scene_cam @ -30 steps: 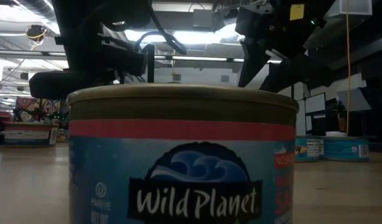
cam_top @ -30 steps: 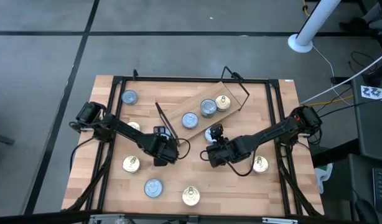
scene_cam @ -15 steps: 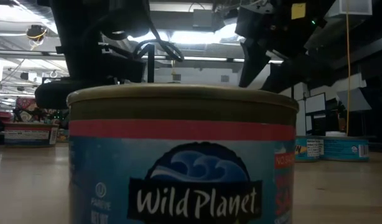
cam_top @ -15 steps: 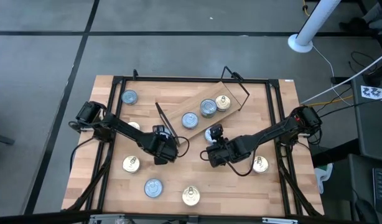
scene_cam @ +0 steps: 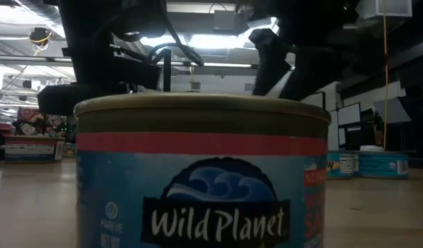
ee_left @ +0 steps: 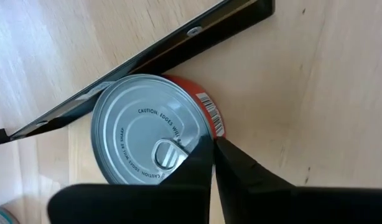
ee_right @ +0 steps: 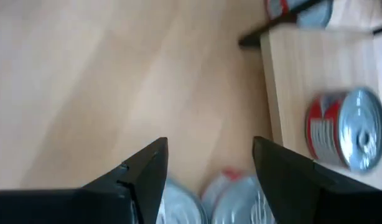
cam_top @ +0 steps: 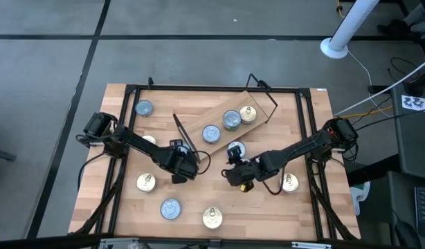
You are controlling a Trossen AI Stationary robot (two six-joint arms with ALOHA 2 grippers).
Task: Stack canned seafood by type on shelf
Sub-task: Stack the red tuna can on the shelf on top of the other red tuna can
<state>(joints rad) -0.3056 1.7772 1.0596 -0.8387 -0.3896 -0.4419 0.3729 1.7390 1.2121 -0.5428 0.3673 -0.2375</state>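
The right claw [cam_top: 234, 173], fingers spread wide and holding nothing, hovers just off the silver-topped tin [cam_top: 235, 149] lying on the desk [cam_top: 302, 207] beside the tilted shelf [cam_top: 234, 116], nearer it than the pinched-shut, empty left claw [cam_top: 187, 166].

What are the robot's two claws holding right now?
Nothing. The left gripper is shut empty above a silver-topped round tin. The right gripper is open over the wooden table.

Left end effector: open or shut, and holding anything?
Shut, holding nothing. In the wrist view the left end effector has its dark fingers pressed together above the silver-topped round tin.
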